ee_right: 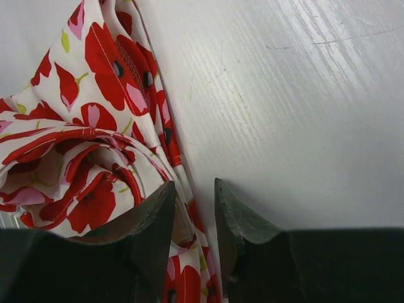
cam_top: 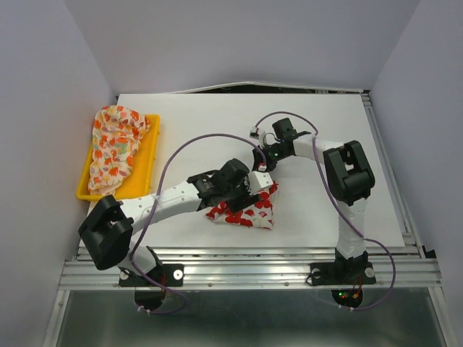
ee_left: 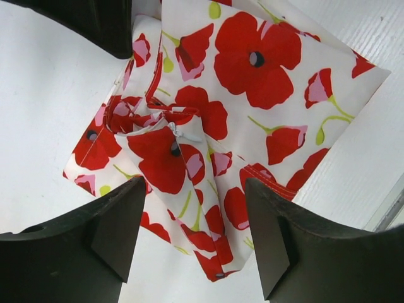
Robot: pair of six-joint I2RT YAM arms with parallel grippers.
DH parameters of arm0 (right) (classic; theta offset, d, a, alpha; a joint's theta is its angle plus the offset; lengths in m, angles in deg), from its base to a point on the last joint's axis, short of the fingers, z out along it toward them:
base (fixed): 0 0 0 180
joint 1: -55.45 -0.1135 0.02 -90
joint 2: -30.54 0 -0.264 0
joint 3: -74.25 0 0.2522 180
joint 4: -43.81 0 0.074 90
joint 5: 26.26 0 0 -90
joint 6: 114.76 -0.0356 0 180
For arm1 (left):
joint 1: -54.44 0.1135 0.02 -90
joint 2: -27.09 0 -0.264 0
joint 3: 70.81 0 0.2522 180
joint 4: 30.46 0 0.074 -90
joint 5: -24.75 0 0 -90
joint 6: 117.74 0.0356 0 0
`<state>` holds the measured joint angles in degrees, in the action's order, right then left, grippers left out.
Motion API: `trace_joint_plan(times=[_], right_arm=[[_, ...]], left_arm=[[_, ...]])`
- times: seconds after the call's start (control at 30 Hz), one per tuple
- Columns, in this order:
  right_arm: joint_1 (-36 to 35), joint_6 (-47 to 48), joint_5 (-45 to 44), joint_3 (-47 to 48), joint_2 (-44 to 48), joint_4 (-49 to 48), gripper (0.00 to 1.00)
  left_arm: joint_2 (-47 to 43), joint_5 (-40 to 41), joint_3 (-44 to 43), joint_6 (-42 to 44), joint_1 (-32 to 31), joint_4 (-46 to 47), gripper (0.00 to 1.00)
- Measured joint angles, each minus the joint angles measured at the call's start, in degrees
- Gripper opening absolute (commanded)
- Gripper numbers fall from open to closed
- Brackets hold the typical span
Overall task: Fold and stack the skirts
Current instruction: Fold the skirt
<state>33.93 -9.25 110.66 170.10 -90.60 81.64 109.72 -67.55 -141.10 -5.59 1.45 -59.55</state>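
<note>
The white skirt with large red flowers lies bunched and partly folded on the table near its front middle. My left gripper hovers over it, open, with the cloth showing below and between its spread fingers. My right gripper is at the skirt's far corner, its fingers narrowly apart with the skirt's hem between them. The cream skirt with orange, red and green print lies crumpled in the yellow tray.
The yellow tray stands at the table's left edge. The white table stretches behind and to the right of the arms. A metal rail runs along the near edge. Purple cables loop over both arms.
</note>
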Motion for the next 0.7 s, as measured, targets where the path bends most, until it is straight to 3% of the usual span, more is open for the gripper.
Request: trace_joint_plan(times=[0.13,0.23,0.37,0.43,0.53,0.7], right_arm=[[0.0,0.2,0.0,0.0,0.0,0.6,0.37],[0.0,0.9,0.2,0.0,0.0,0.9,0.37],[0.0,2.0,0.4,0.0,0.0,1.2,0.36],[0.0,2.6,0.5,0.0,0.0,1.2,0.36],[0.0,3.5,0.5,0.0,0.0,1.3,0.36],[0.0,4.8,0.7,0.0,0.0,1.5,0.35]], left_arm=[[2.0,2.8,0.9,0.0,-1.5,1.9,0.72],[5.6,5.1,1.0,0.0,-1.8,3.0,0.60],[6.7,8.2,1.9,-0.3,-1.3,3.7,0.32],[6.1,9.3,1.9,-0.6,-0.7,4.3,0.25],[3.9,10.1,1.9,-1.3,0.9,5.1,0.05],[0.1,8.7,2.2,-2.1,4.9,7.3,0.00]])
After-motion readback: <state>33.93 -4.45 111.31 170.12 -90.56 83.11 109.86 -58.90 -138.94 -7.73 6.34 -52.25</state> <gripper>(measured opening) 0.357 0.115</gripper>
